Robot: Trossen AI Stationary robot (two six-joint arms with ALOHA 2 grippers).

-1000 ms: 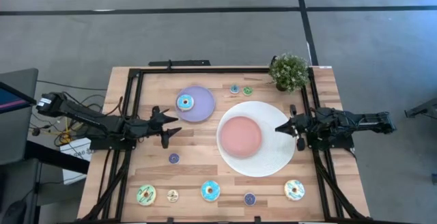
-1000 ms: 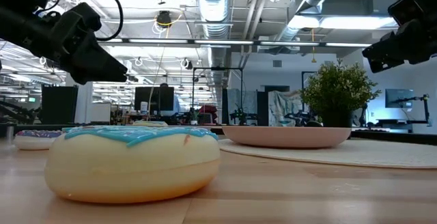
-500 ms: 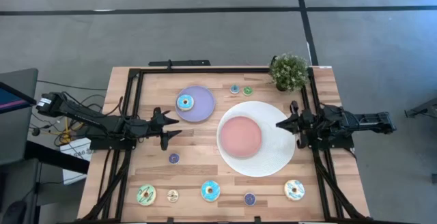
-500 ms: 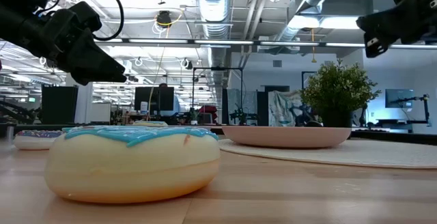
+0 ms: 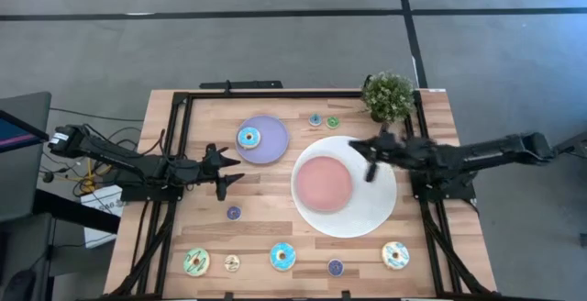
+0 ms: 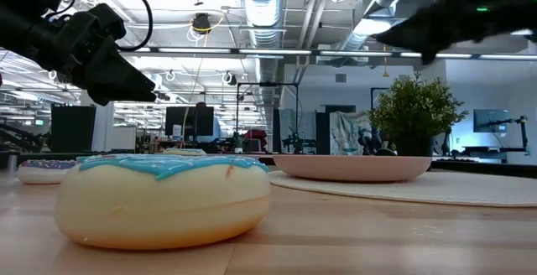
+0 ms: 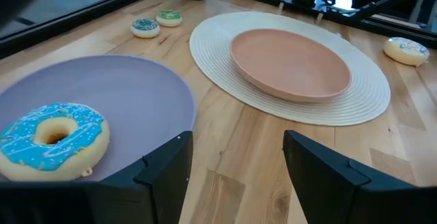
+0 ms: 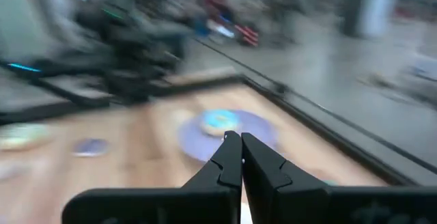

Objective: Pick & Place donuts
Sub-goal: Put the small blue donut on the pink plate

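A blue-iced donut [image 5: 249, 138] lies flat on the lilac plate [image 5: 271, 150]. My left gripper [image 5: 240, 169] hovers open just short of the plate's near-left rim, its fingers [image 7: 164, 173] empty and the donut [image 7: 51, 138] ahead of them. My right gripper [image 5: 359, 150] is shut and empty, above the right side of the white mat [image 5: 367, 214] beside the pink plate [image 5: 323, 183]. Other donuts lie flat along the near edge: green [image 5: 195, 261], blue [image 5: 282, 256], cream [image 5: 395, 254]. The blue one fills the low view [image 6: 164, 199].
Two mini donuts [image 5: 315, 119] [image 5: 332, 122] lie at the back next to a potted plant [image 5: 388, 96]. Purple minis [image 5: 233, 213] [image 5: 335, 266] and a tan mini [image 5: 231, 263] sit on the wood. A black frame [image 5: 275, 94] borders the table.
My right gripper has swung out from the table's right edge toward the left, over the white mat toward the pink plate, rising and tipping up closer to level. It has stayed shut.
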